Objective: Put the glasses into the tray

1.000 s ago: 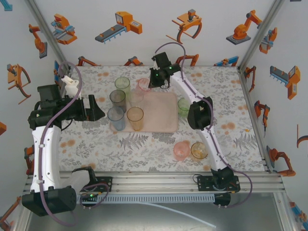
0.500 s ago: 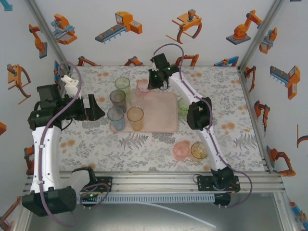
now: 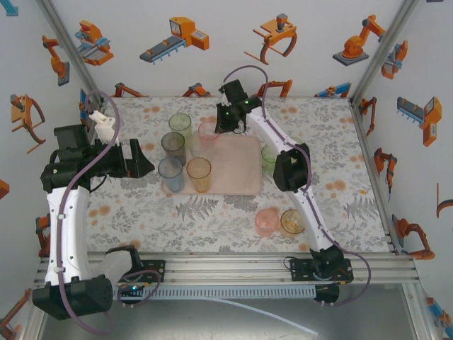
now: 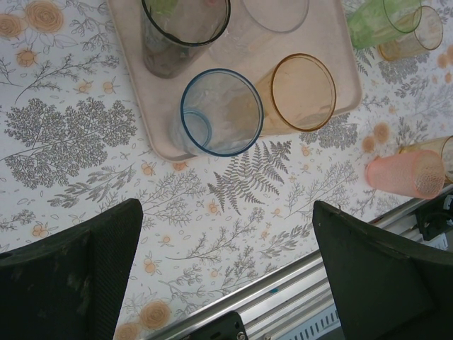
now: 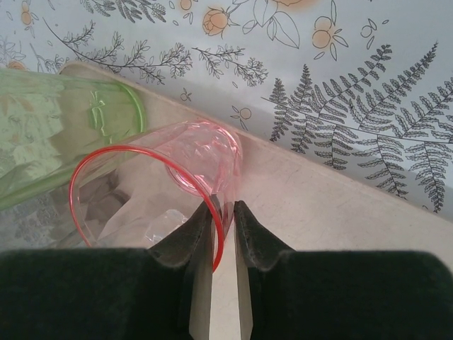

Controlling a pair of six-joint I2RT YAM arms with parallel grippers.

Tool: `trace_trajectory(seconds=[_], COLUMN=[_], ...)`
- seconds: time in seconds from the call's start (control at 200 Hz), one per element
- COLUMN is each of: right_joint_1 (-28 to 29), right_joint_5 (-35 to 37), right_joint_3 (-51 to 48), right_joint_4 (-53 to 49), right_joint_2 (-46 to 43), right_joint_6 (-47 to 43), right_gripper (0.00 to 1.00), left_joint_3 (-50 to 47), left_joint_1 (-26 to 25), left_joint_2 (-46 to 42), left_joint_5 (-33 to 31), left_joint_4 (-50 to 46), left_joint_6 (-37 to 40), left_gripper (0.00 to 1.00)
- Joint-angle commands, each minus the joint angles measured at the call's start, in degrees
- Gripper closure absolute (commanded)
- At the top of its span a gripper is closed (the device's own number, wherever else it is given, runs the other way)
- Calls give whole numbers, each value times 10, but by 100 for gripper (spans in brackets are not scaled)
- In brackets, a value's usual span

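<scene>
Pinching the wall of a red-rimmed translucent pink tumbler [image 5: 177,170] between almost closed fingers, the right pincer [image 5: 225,211] holds it at the upper edge of the flat pale pink-beige tray [image 5: 318,212]. I cannot tell whether its base rests there yet.

Four tumblers stand on the tray, towards its left end: smoky grey [image 4: 180,35], blue [image 4: 219,113], orange [image 4: 301,92] and clear [image 4: 272,14]. A light green tumbler [image 3: 180,124] sits at the tray's upper-left corner, on or just off it.

On the floral tabletop [image 4: 71,134] right of the tray are a second green tumbler [image 4: 364,25] and a brownish amber one [image 4: 417,32], with a salmon-pink tumbler [image 4: 400,173] and a yellow-amber tumbler [image 4: 435,149] further down. By my count the job is roughly half done.

The left pincer [image 4: 226,205] hangs wide open and empty.
</scene>
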Motion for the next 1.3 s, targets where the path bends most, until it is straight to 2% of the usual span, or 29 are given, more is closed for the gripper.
trace_trajectory(seconds=[0.0,0.401,1.292], right_joint_1=[5,5,3], right_joint_5=[-13,-26,-72], right_joint_3=[23,28,39], right_joint_4=[-1,22,67], right_joint_2=[10,17,33], right_joint_6=[9,32,86], right_gripper=[79,70,65], left_joint_3=[3,3,6], left_joint_1=[-2,-2,0], left_joint_2=[-7,-5,-10], left_joint_5=[16,17,20], left_joint_4=[7,9,12], left_joint_6=[-8,-8,-12], left_gripper=[3,3,3])
